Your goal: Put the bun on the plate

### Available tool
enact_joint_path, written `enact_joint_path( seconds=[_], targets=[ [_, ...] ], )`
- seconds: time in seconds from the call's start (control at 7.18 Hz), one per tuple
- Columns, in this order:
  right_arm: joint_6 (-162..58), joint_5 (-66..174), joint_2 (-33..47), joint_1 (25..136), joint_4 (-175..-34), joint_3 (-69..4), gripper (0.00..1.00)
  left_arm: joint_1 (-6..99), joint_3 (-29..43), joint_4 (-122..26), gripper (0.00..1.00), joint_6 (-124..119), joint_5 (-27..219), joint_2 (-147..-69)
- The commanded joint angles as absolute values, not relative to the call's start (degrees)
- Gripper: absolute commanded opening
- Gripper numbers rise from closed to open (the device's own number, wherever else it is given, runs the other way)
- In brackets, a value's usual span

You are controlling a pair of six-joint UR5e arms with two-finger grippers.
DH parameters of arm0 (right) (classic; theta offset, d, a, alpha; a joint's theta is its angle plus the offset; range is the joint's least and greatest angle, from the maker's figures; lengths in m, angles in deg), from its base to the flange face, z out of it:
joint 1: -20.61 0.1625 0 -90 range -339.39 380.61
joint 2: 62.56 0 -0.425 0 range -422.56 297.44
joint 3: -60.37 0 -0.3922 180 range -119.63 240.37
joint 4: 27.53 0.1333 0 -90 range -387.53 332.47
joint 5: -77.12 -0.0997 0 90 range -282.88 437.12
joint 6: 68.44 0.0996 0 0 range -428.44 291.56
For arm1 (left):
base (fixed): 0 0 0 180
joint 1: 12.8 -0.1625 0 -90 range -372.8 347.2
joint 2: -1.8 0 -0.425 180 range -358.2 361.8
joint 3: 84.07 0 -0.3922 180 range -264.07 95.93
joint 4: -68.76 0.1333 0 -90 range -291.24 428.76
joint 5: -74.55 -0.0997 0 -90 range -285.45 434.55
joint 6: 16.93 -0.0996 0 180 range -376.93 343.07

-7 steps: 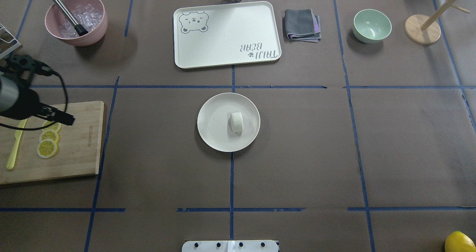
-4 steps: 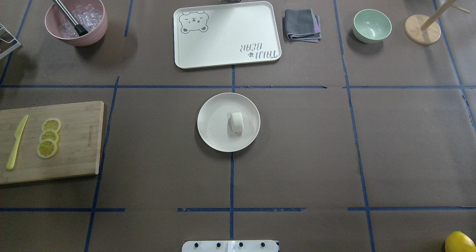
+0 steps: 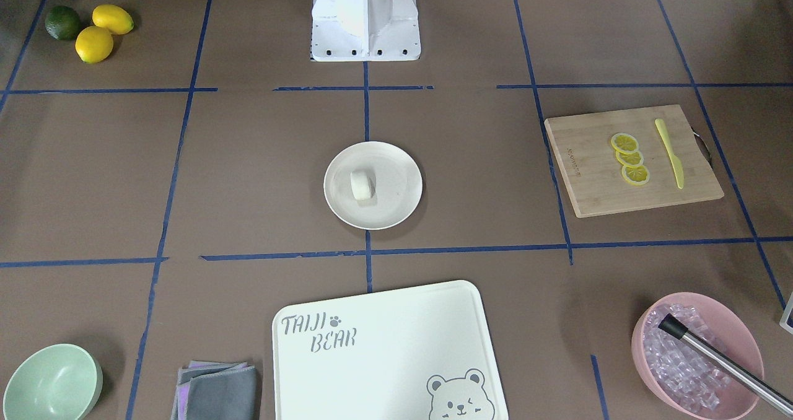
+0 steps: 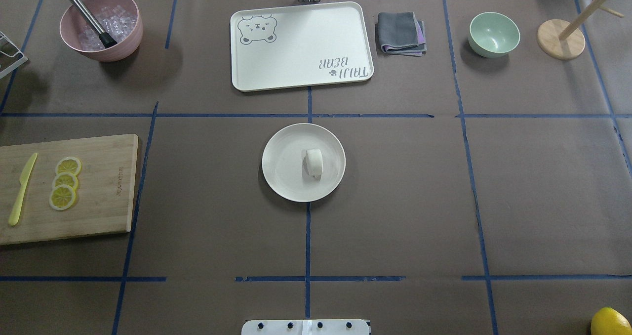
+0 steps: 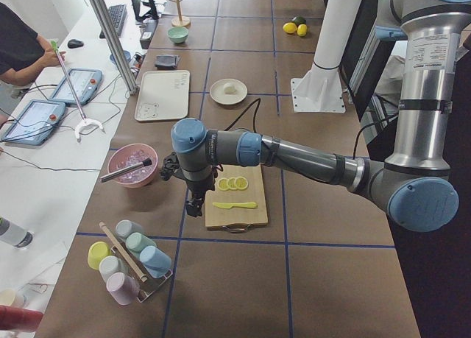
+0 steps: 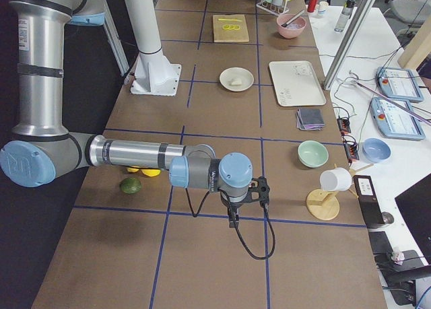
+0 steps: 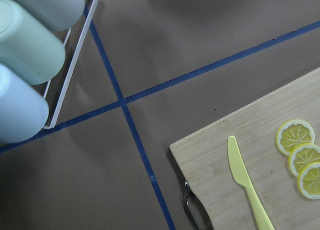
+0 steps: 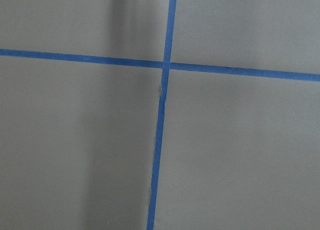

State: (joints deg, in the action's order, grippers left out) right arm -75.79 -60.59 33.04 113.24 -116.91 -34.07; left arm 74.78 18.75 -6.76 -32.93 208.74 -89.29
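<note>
Both the left gripper and the right gripper hang far from the bun lying on the plate; they are both open.

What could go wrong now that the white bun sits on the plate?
1. The bun seems to rest on its curved side near the middle of the plate, so a jolt might roll it toward the low rim.
2. The left gripper hangs high above the table, but a later low move might knock the cutting board or scatter the lemon slices.
</note>
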Motion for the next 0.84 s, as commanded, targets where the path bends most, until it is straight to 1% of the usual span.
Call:
enact_joint_path(
  seconds=[0.0, 0.7],
  targets=[
    [-76.0, -59.6, 32.8, 112.0, -117.1, -34.3, 1.0, 75.1, 18.6, -4.9, 1.0, -32.8, 211.3, -87.6],
    [-76.1, -59.5, 32.7, 110.2, -118.1, -34.4, 1.0, 75.4, 20.7, -5.4, 1.0, -33.0, 211.2, -86.4]
  ],
)
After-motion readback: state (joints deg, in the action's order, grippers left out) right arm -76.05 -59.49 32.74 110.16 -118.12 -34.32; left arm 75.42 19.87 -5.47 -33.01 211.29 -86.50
